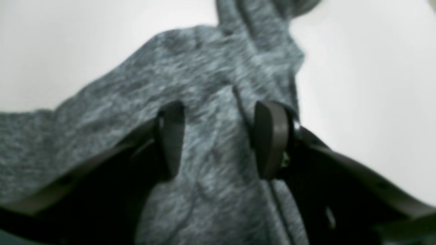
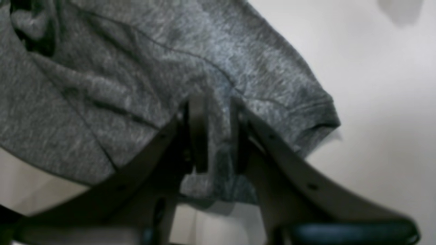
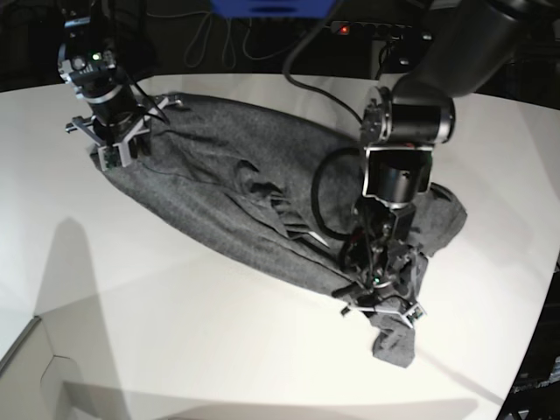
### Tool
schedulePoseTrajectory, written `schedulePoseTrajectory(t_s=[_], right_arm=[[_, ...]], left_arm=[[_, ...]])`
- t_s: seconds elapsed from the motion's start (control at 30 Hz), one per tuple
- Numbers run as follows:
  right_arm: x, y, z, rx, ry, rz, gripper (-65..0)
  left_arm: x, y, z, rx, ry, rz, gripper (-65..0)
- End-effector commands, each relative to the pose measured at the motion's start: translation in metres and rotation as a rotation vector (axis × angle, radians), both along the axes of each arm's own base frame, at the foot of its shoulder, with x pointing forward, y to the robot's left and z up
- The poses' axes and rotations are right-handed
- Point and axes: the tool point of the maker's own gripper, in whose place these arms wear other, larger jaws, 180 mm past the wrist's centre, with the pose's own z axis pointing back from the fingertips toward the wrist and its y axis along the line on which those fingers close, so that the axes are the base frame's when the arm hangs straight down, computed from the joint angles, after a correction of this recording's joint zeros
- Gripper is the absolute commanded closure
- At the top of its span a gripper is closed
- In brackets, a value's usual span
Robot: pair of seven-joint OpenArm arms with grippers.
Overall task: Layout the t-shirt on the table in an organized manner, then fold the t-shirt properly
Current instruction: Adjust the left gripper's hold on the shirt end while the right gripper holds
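The t-shirt (image 3: 236,188) lies stretched in a long diagonal band across the white tabletop (image 3: 175,332), running from the upper left of the base view down to the lower right. It is rumpled, with a cluster of creases near its middle and a bunched end hanging toward the lower right.

In the upper left of the base view the right pincer (image 3: 118,140) hovers above the shirt's far end. The right wrist view shows its two dark fingers (image 2: 197,132) drawn close together with nothing between them and the grey knit (image 2: 136,78) lying below, so it is not holding the t-shirt; a hemmed sleeve opening (image 2: 320,115) sticks out at the right of that frame, above bare tabletop (image 2: 381,102).

At the lower right of the base view the left pincer (image 3: 381,302) points down into the bunched end of the cloth. In the left wrist view its fingers (image 1: 170,139) stand moderately apart with a thick ridge of fabric (image 1: 211,102) filling the space between them, but they have not closed on the cloth, so it does not grip the t-shirt yet. White tabletop (image 1: 368,85) shows on both sides of the shirt there
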Motion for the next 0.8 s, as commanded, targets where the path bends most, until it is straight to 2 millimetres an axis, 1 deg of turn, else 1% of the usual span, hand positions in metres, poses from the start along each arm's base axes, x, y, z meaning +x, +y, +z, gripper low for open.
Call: schedulePoseTrajectory(t_s=[0.0,0.17,0.4,0.47,0.53,0.6,0.67,0.77], right_arm=[[0.005,-0.001,0.008,-0.003,-0.035,0.002,-12.7],[0.005,-0.001,0.008,-0.003,-0.035,0.002,-12.7],[0.004,-0.001,0.008,-0.003,-0.034,0.002,-12.7],[0.003,-0.001,0.008,-0.003,-0.031,0.001,-12.7],[0.000,-0.001,0.006,-0.003,-0.022,0.001,-12.7],[-0.002,-0.001,0.005,-0.003,-0.017,0.001,-12.7],[-0.004,-0.001,0.004,-0.003,-0.012,0.001,-12.7],[-0.004,-0.001,0.003,-0.002,-0.011,0.003,-12.7]], left_arm=[[0.020,-0.002,0.028,0.026,-0.075,-0.006,-32.5],[0.024,-0.003,0.033,0.036,-0.093,-0.006,-32.5],[0.023,-0.005,0.033,0.034,-0.092,-0.008,-32.5],[0.020,-0.006,0.025,0.034,-0.069,-0.013,-32.5],[0.013,-0.008,0.010,0.034,-0.022,-0.019,-33.0],[0.015,-0.009,0.008,0.041,-0.005,-0.025,-36.4],[0.012,-0.010,-0.001,0.058,0.028,-0.029,-41.2],[0.012,-0.011,-0.003,0.081,0.035,-0.032,-47.0]])
